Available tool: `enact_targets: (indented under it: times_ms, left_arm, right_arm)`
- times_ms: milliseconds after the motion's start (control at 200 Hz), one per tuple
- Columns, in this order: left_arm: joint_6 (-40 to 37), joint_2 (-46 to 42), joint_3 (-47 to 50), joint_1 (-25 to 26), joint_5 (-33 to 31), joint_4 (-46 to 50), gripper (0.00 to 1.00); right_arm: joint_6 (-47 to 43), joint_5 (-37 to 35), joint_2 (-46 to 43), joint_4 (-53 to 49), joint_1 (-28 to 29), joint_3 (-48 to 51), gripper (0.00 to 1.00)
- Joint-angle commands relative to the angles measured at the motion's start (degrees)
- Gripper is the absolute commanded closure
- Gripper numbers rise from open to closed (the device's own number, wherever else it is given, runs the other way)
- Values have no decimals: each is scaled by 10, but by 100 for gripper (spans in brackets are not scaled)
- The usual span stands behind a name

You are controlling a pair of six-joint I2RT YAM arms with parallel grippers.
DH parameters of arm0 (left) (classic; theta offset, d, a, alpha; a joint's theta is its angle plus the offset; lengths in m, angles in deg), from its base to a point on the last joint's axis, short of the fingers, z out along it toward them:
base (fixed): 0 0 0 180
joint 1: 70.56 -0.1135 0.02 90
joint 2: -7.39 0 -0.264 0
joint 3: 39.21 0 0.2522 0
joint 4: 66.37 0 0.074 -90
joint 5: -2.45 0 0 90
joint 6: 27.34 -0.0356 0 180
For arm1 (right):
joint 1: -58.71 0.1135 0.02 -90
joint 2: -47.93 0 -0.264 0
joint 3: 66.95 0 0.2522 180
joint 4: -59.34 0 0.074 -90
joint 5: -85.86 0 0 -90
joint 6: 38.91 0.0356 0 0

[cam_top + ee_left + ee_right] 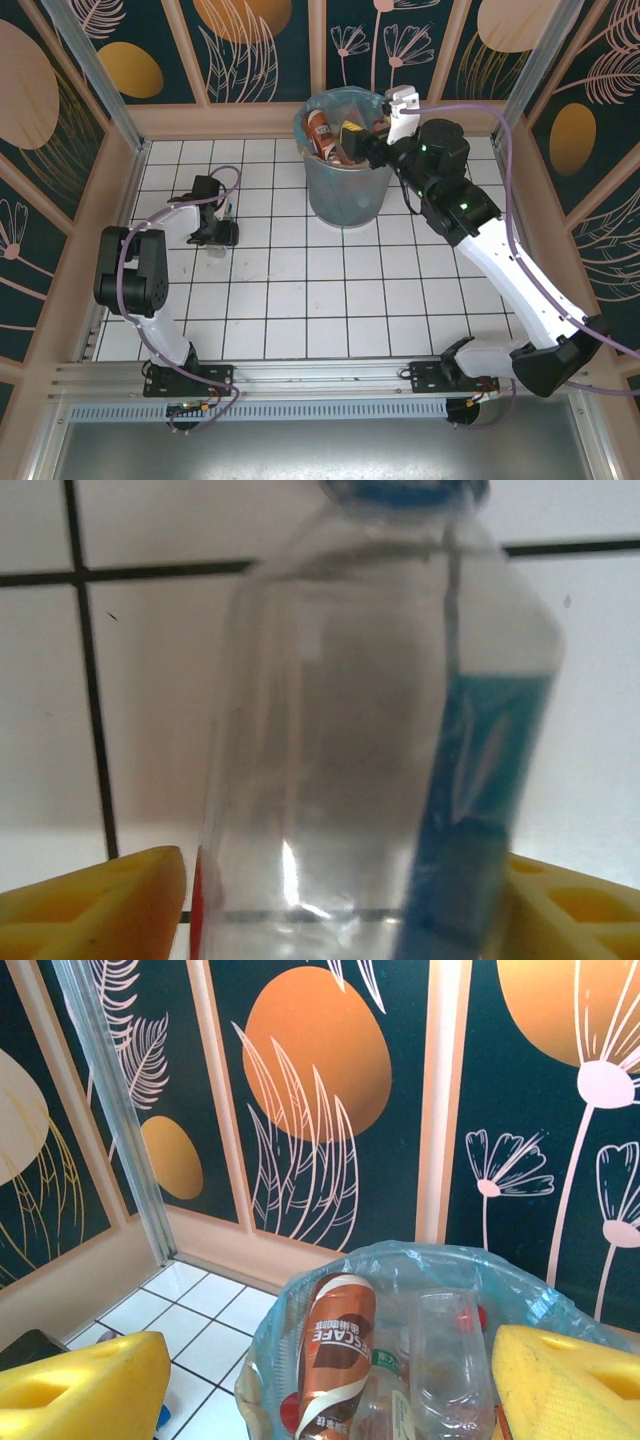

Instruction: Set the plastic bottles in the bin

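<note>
Right tool (pixel 322 1400) is hovering over the bin (pixel 345 195), fingers apart, empty. Left tool (pixel 215 238) is straddling a bottle (pixel 350 760) near the table's (pixel 300 300) left edge; clamped? Cannot tell. Next: squeezing, lifting.

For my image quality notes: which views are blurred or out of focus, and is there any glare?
Left wrist: the clear bottle is very near and blurred, with a bright glint low on it. Right wrist: the bin and wall are sharp, the yellow fingers soft. Top external: sharp, evenly lit.
</note>
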Motion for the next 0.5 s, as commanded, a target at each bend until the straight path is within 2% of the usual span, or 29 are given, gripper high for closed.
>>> enact_targets:
  times_ms: [0, 100, 185, 260, 325, 495]
  left_arm:
    - [-7, -13, -20, 0, 15, 15, 39]
    - [-8, -35, -16, 0, 9, 9, 41]
    - [-7, -91, -7, 0, 15, -11, 42]
    - [-3, -146, 4, 0, 30, -41, 43]
    - [-2, -209, 22, 1, 79, -87, 48]
    - [5, -388, 76, 3, 257, -238, 51]
  right_arm:
    - [-3, -9, -14, 31, -2, 10, 16]
    - [8, 3, -14, 32, -2, 12, 16]
    - [22, 18, -14, 39, 0, 16, 16]
    - [32, 62, -8, 42, -1, 14, 16]
    - [39, 99, -1, 45, 0, 13, 16]
    - [61, 240, 10, 112, 4, 40, 15]
